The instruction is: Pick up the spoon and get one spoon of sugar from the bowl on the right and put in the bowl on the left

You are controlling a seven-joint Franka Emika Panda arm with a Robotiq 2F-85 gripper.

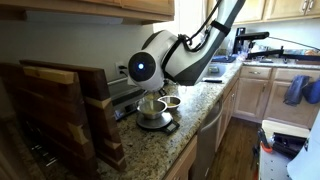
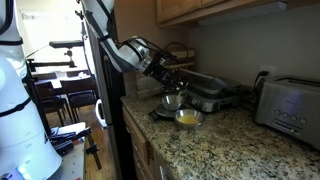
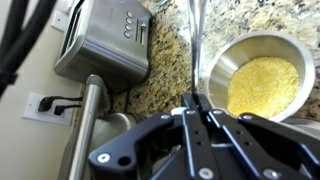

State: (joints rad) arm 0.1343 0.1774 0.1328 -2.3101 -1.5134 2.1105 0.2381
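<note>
Sugar (image 3: 262,85): yellowish grains in steel bowl (image 3: 225,58), right side of the wrist view.
Spoon (image 3: 197,40): shiny handle runs from top edge down to Gripper, just beside bowl rim.
Gripper (image 3: 197,108): bottom centre, jaws pinched together, apparently on Spoon handle.
Toaster (image 3: 105,40): upper left, on granite counter (image 3: 165,75).

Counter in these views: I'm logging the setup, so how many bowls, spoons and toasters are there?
bowls: 2
spoons: 1
toasters: 1
Total: 4
</note>
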